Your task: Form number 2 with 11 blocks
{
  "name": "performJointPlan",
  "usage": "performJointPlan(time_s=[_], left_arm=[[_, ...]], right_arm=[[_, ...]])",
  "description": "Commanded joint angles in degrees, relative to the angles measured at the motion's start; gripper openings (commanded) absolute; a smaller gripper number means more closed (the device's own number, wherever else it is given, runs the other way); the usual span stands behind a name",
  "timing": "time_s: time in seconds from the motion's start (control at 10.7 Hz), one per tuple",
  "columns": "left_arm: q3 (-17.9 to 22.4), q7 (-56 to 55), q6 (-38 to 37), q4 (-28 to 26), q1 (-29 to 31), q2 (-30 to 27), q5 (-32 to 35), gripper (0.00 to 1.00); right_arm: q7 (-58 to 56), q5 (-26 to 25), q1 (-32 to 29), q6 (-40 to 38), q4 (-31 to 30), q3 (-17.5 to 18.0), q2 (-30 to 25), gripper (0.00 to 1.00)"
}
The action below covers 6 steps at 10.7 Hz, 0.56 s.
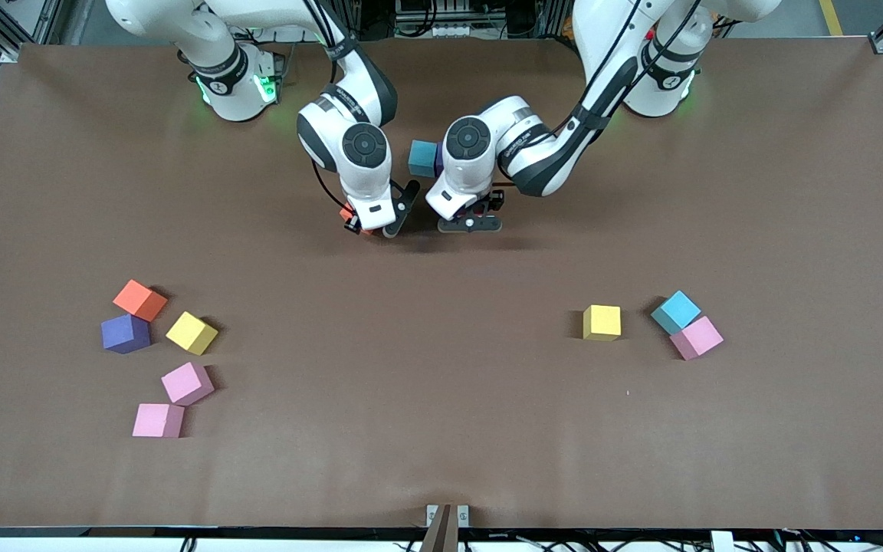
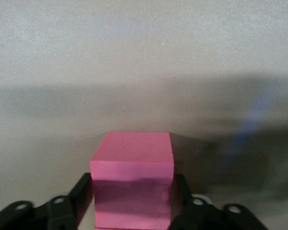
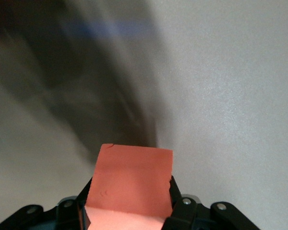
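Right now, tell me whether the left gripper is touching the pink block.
Touching. The left wrist view shows the left gripper opening around the pink block, fingers at both sides.

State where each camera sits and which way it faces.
Front view: high across the table, facing both arms; loose blocks lie nearer it.
Left wrist view: on the left arm, looking down past the left tool at the pink block between its fingers.
Right wrist view: on the right arm, looking down past the right tool at the orange block it grips.
Shared: the orange block peeks out in the front view too.
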Motion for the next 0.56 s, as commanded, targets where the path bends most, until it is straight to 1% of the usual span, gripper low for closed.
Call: performJointPlan(time_s=[0.0,0.19,0.47], left_arm=[[-0.01,-1.6,-0.26,-0.03,-0.1,-0.53,3.79,1.0],[-0.01,-1.52,-2.01,-0.12,0.16,-1.05,7.22,1.0],[-0.09,-0.82,-4.73,-0.03,1.3,-3.6,7.85,1.0]], right_arm=[[-1.7,0.02,-0.71,-0.06,1.37,0.43,0.85,0.12],[-1.7,0.02,-0.71,-0.06,1.37,0.43,0.94,0.12],[-1.96,0.11,-0.44,1.43,1.54,0.52,1.63,0.12]])
